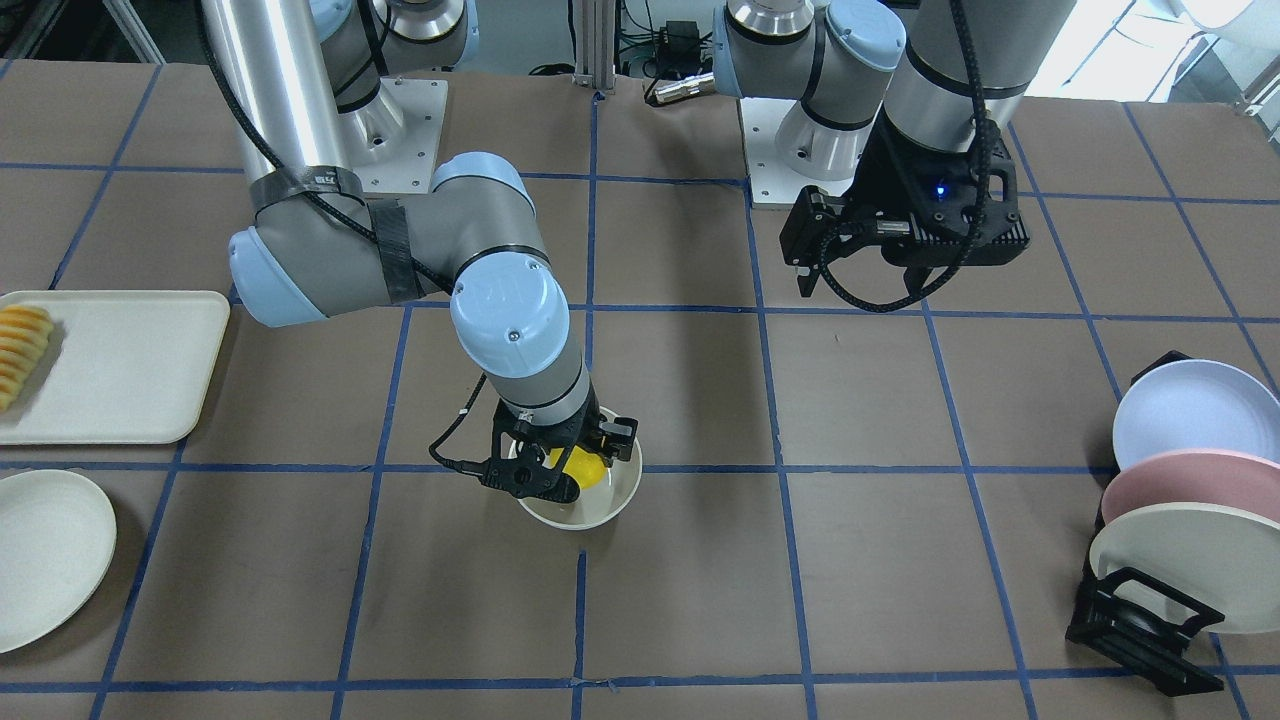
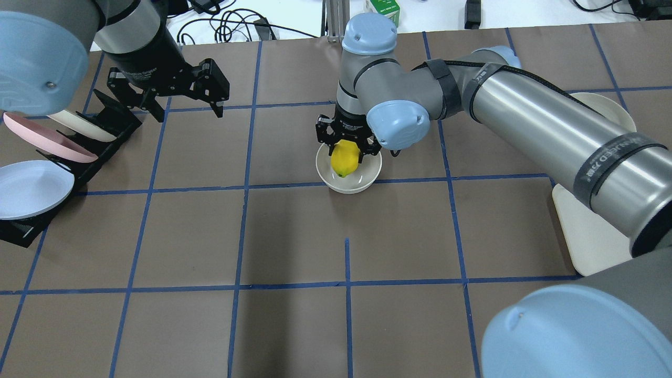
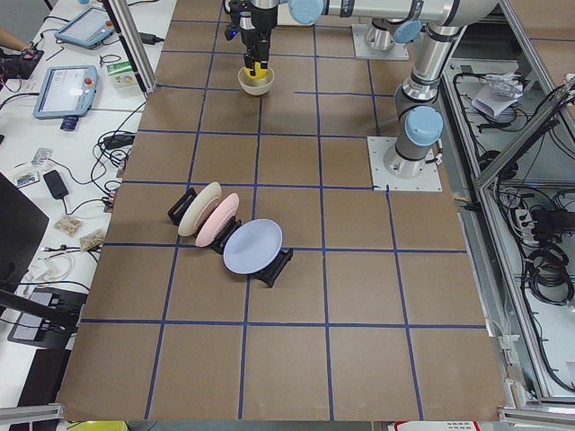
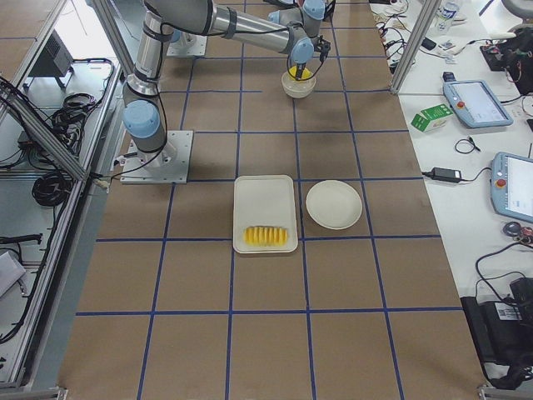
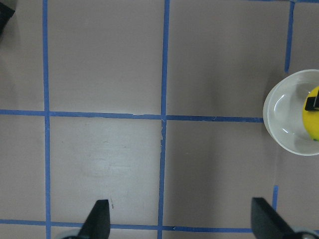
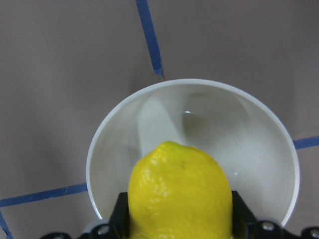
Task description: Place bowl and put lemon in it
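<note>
Yellow lemon [image 6: 180, 191] clamped in right gripper [image 2: 347, 149], seemingly just inside glossy cream bowl [image 2: 368, 180]; left gripper [image 5: 179, 213] spread.

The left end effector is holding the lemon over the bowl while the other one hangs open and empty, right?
No, the right end effector holds the lemon over the bowl; the left end effector is the open, empty one, as the overhead exterior view shows.
</note>
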